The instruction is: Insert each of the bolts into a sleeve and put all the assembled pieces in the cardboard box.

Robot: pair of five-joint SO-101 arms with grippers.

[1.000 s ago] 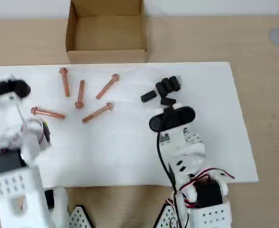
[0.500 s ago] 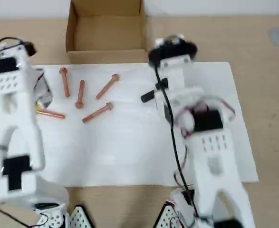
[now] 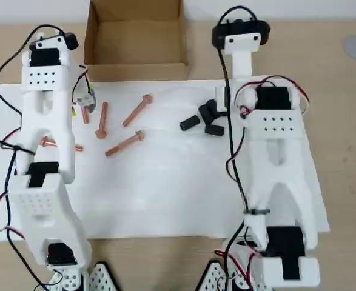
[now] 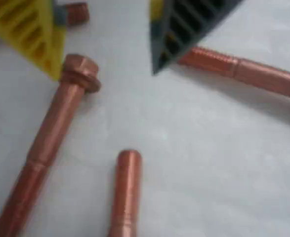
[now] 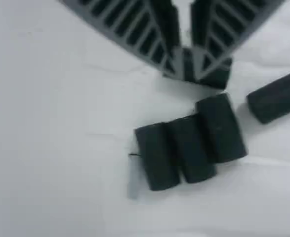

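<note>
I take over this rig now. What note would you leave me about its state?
Left gripper: open, low over the bolts on the white sheet, holding nothing.
Right gripper: shut, empty, just above the sleeves.
Cardboard box: empty.
Done: nothing assembled yet.
To do: join every bolt with a sleeve, then box all pieces.

Left arm (image 3: 44, 82), right arm (image 3: 275, 124): white shells, black motors.
Hole grids; black and red cables; left fingers (image 4: 33, 29) yellow and black, right fingers (image 5: 135, 24) ribbed grey.
</note>
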